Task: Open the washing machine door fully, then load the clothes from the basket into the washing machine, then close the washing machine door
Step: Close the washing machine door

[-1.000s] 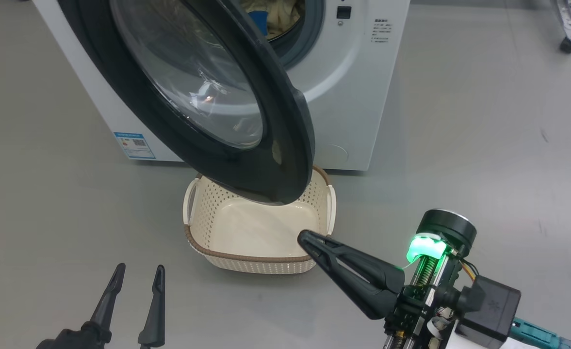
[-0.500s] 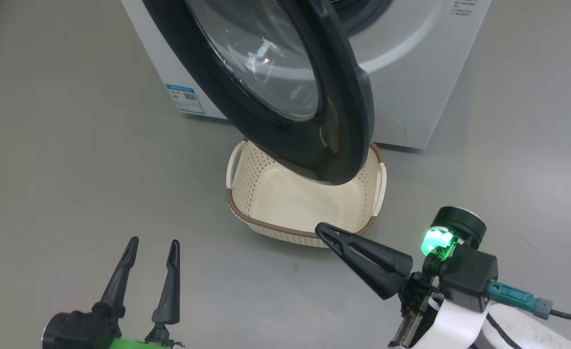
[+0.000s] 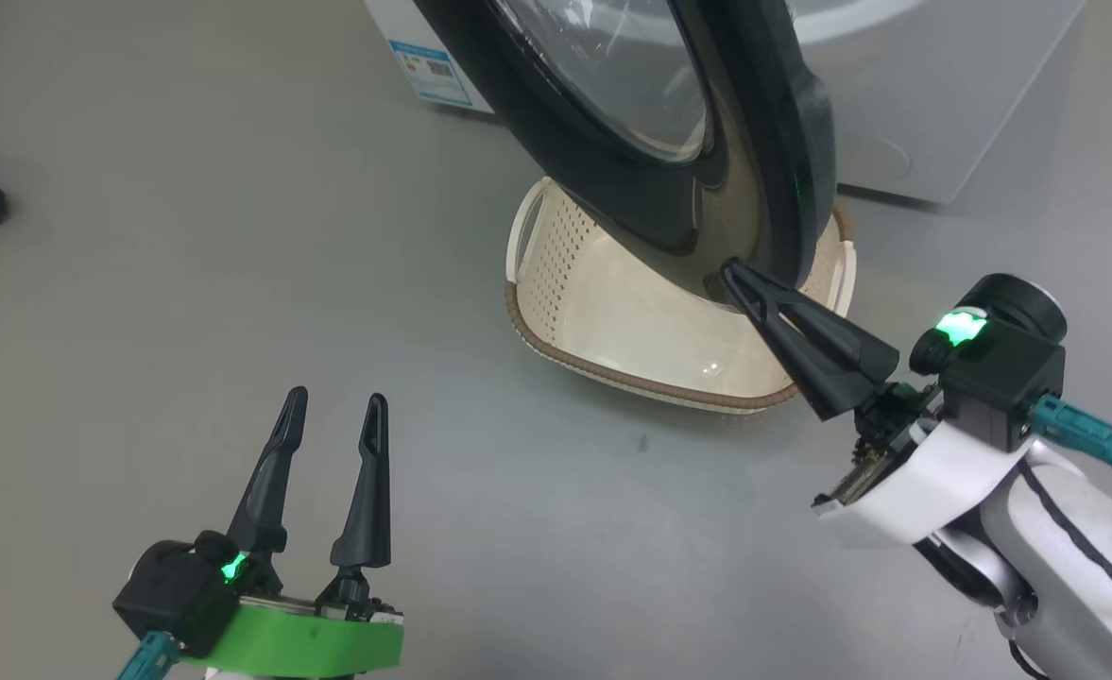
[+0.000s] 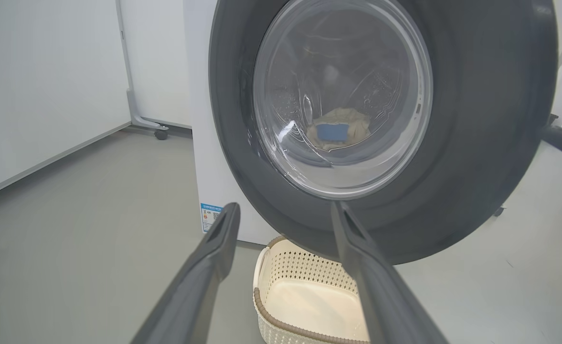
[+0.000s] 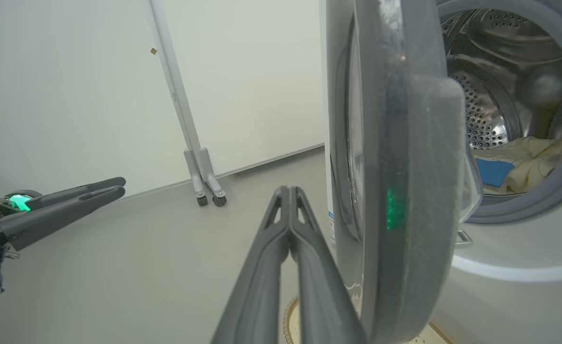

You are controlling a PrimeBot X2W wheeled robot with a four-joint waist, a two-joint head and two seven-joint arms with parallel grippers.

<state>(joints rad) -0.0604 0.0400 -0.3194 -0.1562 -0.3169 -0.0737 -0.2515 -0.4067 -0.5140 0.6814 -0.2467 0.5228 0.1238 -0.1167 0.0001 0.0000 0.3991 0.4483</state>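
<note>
The two fingers of the right gripper (image 3: 733, 274) are pressed together with nothing pinched; their tip is set at the lower edge of the one washing machine door (image 3: 603, 179), perhaps touching it; the two fingers of the left gripper (image 3: 336, 404) are spread over the floor at the near left, well apart from the one basket (image 3: 612, 375); the basket is placed under the open door, before the washing machine (image 3: 943, 104); in the drum the clothes (image 5: 529, 160) are seen, one blue piece (image 5: 493, 172) among pale yellow garments.
</note>
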